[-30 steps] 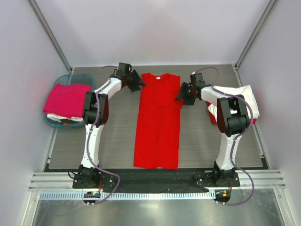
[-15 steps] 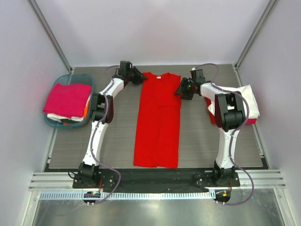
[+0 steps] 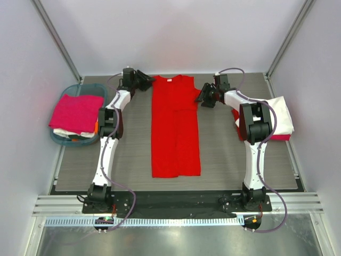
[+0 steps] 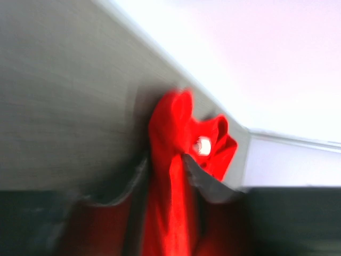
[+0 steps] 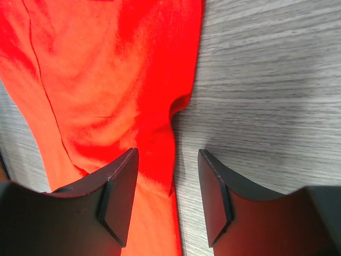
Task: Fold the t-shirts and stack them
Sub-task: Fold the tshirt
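A bright red t-shirt (image 3: pixel 175 128), folded into a long strip, lies in the middle of the table. My left gripper (image 3: pixel 147 80) is at its far left corner and is opening around a bunch of the red cloth (image 4: pixel 170 133) in the left wrist view. My right gripper (image 3: pixel 202 97) is open at the shirt's far right edge. In the right wrist view its fingers (image 5: pixel 118 192) straddle the red hem (image 5: pixel 160 144), and the gripper (image 5: pixel 168 160) holds nothing. A magenta t-shirt (image 3: pixel 77 112) tops a pile with white and orange cloth in the basket.
The teal basket (image 3: pixel 57 138) stands at the left edge. A white t-shirt (image 3: pixel 278 114) lies over red and pink cloth at the right edge. The back wall is just behind both grippers. Bare grey table (image 3: pixel 133 144) flanks the red shirt.
My left gripper has moved left and back with the shirt's corner, and the whole red shirt has shifted back and lies straighter. My right gripper has moved slightly back and left.
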Controlling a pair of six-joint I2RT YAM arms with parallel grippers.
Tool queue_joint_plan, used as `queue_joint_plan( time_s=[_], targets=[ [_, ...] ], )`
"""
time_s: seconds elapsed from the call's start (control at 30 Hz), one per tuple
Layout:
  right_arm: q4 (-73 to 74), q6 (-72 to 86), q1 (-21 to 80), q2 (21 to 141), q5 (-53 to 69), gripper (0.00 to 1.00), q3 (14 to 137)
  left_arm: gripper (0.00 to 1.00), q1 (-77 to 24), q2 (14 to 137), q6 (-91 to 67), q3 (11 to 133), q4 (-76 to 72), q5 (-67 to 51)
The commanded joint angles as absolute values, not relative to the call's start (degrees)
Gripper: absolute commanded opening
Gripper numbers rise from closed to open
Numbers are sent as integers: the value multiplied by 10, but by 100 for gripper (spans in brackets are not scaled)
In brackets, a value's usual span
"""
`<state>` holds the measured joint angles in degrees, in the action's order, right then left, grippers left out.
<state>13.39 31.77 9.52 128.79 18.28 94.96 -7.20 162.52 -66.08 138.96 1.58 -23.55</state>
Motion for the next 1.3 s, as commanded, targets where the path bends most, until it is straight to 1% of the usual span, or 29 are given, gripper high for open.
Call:
queue_joint_plan(
  time_s=[0.0, 0.03, 0.07, 0.1, 0.17, 0.2, 0.23, 0.3, 0.33, 0.37, 0.4, 0.43, 0.5, 0.53, 0.6, 0.63, 0.67, 0.7, 0.73, 0.77, 0.83, 0.87, 0.93, 1.0, 1.1, 1.27],
  targets=[
    [160, 303, 95, 1280, 181, 55, 955, 41, -60, 1658, -647, 1447, -8, -243],
    [160, 299, 95, 1272, 179, 56, 942, 52, -60, 1652, -638, 1449, -2, -255],
    [161, 298, 96, 1250, 178, 56, 934, 53, -58, 1643, -629, 1441, 12, -257],
    [161, 298, 96, 1240, 177, 56, 926, 53, -56, 1605, -620, 1423, 31, -258],
    [159, 297, 96, 1205, 180, 56, 895, 57, -51, 1558, -603, 1339, 33, -265],
    [158, 297, 97, 1192, 184, 56, 883, 57, -48, 1503, -595, 1307, 35, -267],
    [158, 294, 98, 1178, 185, 55, 856, 58, -47, 1479, -581, 1250, 41, -268],
    [157, 290, 101, 1134, 187, 55, 825, 59, -43, 1408, -569, 1195, 61, -272],
    [158, 289, 103, 1119, 188, 55, 791, 58, -41, 1381, -560, 1138, 66, -279],
    [157, 289, 106, 1100, 188, 54, 772, 58, -42, 1358, -557, 1107, 71, -283],
    [157, 288, 109, 1066, 187, 54, 752, 58, -42, 1336, -554, 1044, 83, -285],
    [157, 288, 119, 1047, 185, 54, 712, 57, -42, 1285, -549, 1008, 89, -283],
    [157, 297, 130, 1010, 174, 51, 670, 57, -43, 1231, -548, 932, 91, -272],
    [157, 302, 139, 970, 161, 51, 627, 57, -44, 1180, -548, 860, 91, -268],
    [157, 318, 165, 928, 150, 50, 586, 57, -54, 1122, -536, 790, 92, -250],
    [157, 327, 174, 892, 136, 50, 548, 58, -60, 1095, -530, 726, 93, -243],
    [164, 335, 191, 872, 129, 50, 530, 58, -78, 1036, -523, 695, 95, -236],
    [167, 353, 201, 855, 121, 49, 512, 58, -90, 1008, -513, 638, 107, -215],
    [172, 361, 210, 823, 106, 49, 479, 58, -103, 976, -507, 613, 112, -206],
    [185, 370, 232, 808, 96, 45, 463, 58, -131, 923, -502, 589, 131, -193],
    [202, 393, 256, 764, 82, 42, 417, 59, -175, 866, -494, 530, 155, -149],
    [203, 402, 273, 751, 78, 42, 401, 60, -191, 811, -493, 512, 172, -138],
    [209, 427, 293, 713, 70, 42, 355, 61, -239, 762, -498, 456, 191, -101],
    [212, 441, 316, 663, 64, 42, 329, 61, -266, 694, -507, 400, 206, -87],
    [214, 471, 341, 618, 62, 43, 288, 61, -300, 618, -544, 334, 215, -82],
    [214, 510, 401, 595, 56, 42, 248, 57, -358, 555, -597, 274, 227, -77]
  ],
)
